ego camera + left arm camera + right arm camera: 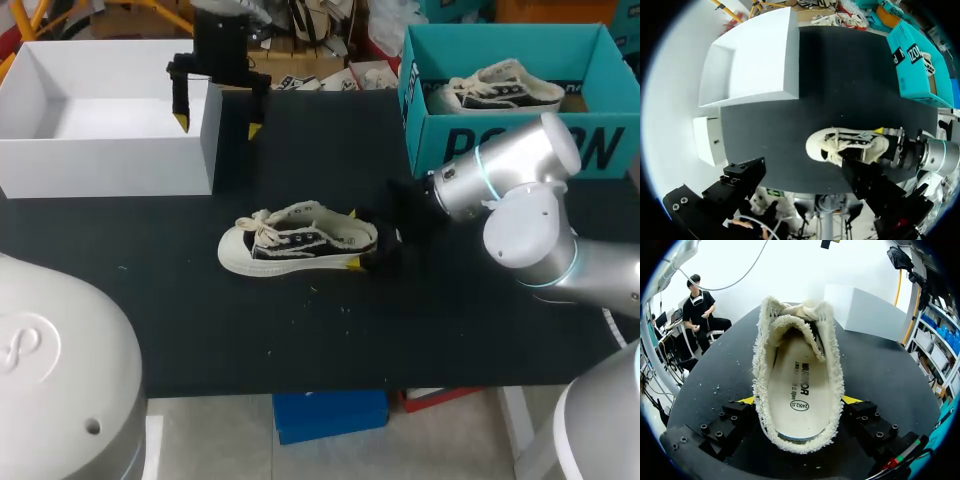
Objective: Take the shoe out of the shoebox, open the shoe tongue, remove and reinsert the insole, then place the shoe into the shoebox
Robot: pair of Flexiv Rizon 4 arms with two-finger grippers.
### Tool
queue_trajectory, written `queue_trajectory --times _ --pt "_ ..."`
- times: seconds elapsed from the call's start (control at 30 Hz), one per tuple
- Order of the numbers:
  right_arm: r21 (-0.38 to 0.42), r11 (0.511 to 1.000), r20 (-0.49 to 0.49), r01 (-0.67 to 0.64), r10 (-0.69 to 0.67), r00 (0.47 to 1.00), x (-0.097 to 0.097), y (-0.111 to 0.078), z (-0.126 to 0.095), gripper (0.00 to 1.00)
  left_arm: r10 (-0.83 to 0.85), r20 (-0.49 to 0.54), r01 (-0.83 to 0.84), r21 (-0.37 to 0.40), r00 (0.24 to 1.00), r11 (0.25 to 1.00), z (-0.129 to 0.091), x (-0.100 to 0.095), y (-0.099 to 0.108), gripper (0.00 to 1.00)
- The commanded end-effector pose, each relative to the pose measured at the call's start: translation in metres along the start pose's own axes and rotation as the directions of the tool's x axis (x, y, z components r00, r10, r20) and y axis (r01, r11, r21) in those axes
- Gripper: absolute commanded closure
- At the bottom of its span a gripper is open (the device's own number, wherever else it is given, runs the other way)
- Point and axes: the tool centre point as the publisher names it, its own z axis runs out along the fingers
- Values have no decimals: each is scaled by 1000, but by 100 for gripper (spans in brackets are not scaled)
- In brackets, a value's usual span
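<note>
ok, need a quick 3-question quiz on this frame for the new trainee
1. True or false: the left gripper is shut on the shoe.
2. Which part of that shoe sits between the right gripper fingers? A toe, B heel, C laces.
3. Fill in: a second shoe lies in the ____ box.
Key: 1 false, it is open and holds nothing; 2 B; 3 teal.

Black table (pixel 330 330): shoe (pixel 295 240) mid, white box (pixel 100 150), teal shoebox (pixel 520 140) apparently on corner.
</note>
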Motion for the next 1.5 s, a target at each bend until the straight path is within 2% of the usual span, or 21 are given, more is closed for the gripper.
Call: queue_trajectory --times 0.03,0.27,0.67,0.73,0.8,0.93,1.17,1.5 --pt "1 1000 2 -1 1 1000 0 0 2 100 -13 4 13 0 1000 1000 9 19 12 0" --pt "1 1000 2 -1 1 1000 0 0 2 100 13 11 -13 -20 1000 1000 20 44 37 0" --pt "1 1000 2 -1 1 1000 0 0 2 100 13 11 -13 -20 1000 1000 20 44 37 0" --pt "1 1000 2 -1 1 1000 0 0 2 100 -35 25 35 3 999 999 15 32 28 0" --pt "1 1000 2 -1 1 1000 0 0 2 100 -68 8 68 8 998 998 11 32 26 0" --pt "1 1000 2 -1 1 1000 0 0 2 100 -41 -2 41 10 999 999 13 56 33 0" --pt "1 1000 2 -1 1 1000 0 0 2 100 -33 93 31 30 995 999 31 99 52 0" --pt "1 1000 2 -1 1 1000 0 0 2 100 -35 127 33 12 991 999 62 124 59 0"
